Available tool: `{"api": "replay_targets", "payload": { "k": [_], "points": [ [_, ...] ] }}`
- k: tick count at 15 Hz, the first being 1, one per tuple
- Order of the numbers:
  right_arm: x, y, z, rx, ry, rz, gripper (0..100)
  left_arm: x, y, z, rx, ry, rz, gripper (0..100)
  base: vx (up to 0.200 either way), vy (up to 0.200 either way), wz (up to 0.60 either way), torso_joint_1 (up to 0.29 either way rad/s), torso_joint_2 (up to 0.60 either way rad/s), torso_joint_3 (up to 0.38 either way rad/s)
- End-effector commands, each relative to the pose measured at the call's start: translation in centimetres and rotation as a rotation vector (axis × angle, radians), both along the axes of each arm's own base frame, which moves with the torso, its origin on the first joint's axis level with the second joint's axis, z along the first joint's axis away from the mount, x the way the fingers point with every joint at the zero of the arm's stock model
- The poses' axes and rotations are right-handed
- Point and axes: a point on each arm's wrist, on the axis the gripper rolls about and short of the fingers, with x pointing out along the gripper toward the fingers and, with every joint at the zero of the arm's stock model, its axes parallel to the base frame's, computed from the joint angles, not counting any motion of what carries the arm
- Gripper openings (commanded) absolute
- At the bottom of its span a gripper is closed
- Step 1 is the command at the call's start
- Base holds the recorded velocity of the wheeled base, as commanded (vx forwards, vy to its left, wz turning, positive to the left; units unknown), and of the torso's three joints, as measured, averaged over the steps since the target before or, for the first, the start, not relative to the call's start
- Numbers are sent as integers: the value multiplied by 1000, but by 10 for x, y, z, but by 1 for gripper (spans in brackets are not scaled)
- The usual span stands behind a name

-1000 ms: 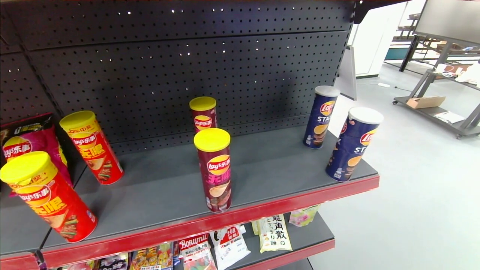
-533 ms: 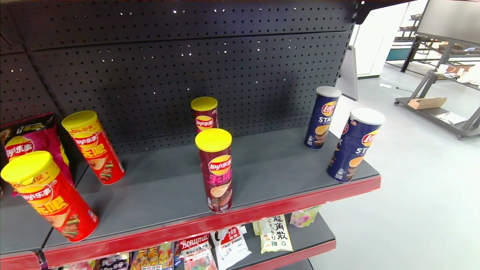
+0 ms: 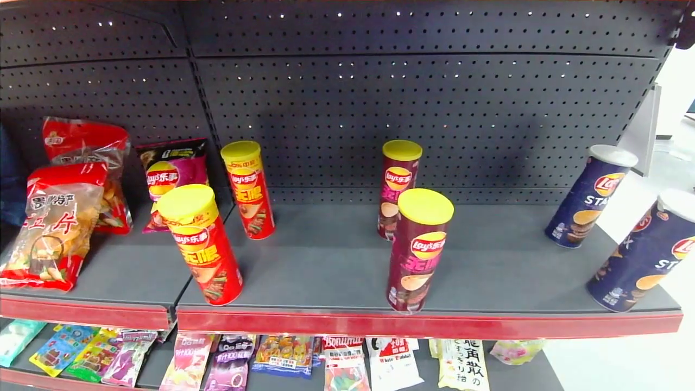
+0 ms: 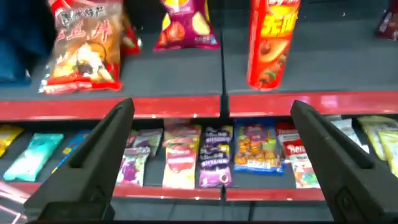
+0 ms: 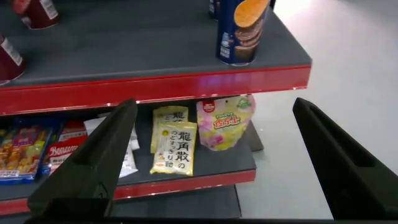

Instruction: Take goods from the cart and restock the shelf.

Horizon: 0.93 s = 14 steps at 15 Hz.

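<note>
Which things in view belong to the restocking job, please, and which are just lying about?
Job: shelf; red cans, maroon cans and blue cans standing on it; left end effector and right end effector, both open and empty.
Lying about: snack bags at the left; packets underneath.

On the shelf point(image 3: 336, 260), bags point(image 3: 54, 222) sit left of 6 upright cans point(image 3: 418, 250); packets point(image 3: 347, 364) lie below.
</note>
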Motion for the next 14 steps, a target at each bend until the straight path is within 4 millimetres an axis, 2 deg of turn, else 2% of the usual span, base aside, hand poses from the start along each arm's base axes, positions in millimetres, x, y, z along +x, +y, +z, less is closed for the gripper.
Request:
{"api": "replay_targets", "payload": {
  "k": [1,2,3,4,6,9,11,12,14],
  "points": [
    [-1,1,12,-27,-48,26,100,5,-2,-13,-4,20,-43,100,0,0,0,0,0,0],
    [-4,2,43,-27,-112,106,100,9,-3,-20,-7,9,-63,100,0,0,0,0,0,0],
    [14,2,79,17,-14,246,100,19,-5,-41,-5,-27,-93,100,0,0,0,0,0,0],
    [25,1,90,-9,27,293,100,19,-5,-41,-14,-27,-95,100,0,0,0,0,0,0],
    [44,5,91,-75,122,516,100,18,-5,-40,-26,-13,-74,100,0,0,0,0,0,0],
    [75,18,84,-72,299,715,100,18,-4,-41,-105,-16,-17,100,0,0,0,0,0,0],
    [101,27,84,-76,341,746,100,18,-4,-41,-131,-13,-13,100,0,0,0,0,0,0],
    [122,35,83,-84,363,748,100,18,-4,-41,-126,-11,-18,100,0,0,0,0,0,0],
    [152,49,73,-110,434,720,100,18,-4,-41,-123,-13,-17,100,0,0,0,0,0,0]
  ]
}}
